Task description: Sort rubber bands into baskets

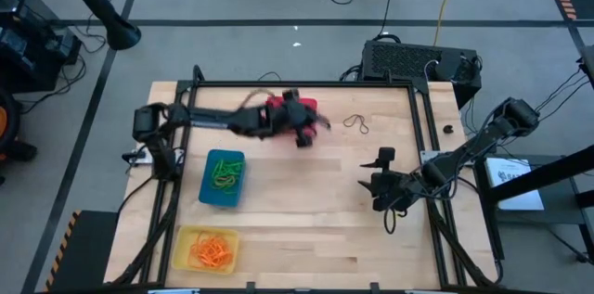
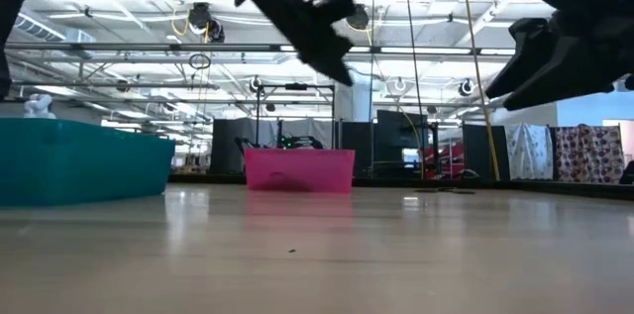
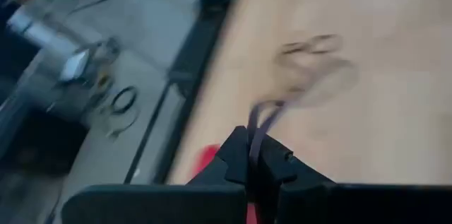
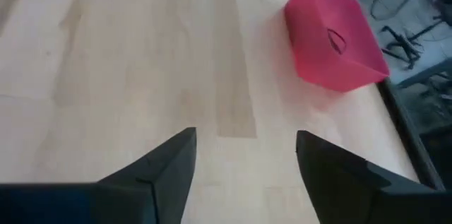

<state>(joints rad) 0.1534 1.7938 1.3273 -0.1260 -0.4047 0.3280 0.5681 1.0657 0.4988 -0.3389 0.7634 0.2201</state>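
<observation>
Rubber bands are mostly sorted already: going from the left of the overhead view, the orange rubber bands [image 1: 213, 251] sit piled in the yellow basket [image 1: 182, 238] at the near left corner of the worktop [image 1: 306, 229], and the green rubber bands [image 1: 225, 175] lie in the blue basket [image 1: 210, 192] just behind it. Next over, the left pincer [image 1: 320, 124] is up over the red basket [image 1: 306, 104] near the back edge, its fingers pressed together on a dark rubber band [image 3: 263, 120] that sticks out from the tips in the left wrist view. A bit further right, another dark band [image 1: 356, 124] lies loose on the bare wood, well apart from all three baskets. Over on the right side, the right pincer [image 1: 378, 172] hangs above empty wood with its fingers [image 4: 167, 163] spread apart and nothing between them; its wrist view looks across at the red basket, which has one dark loop [image 4: 337, 39] inside.
</observation>
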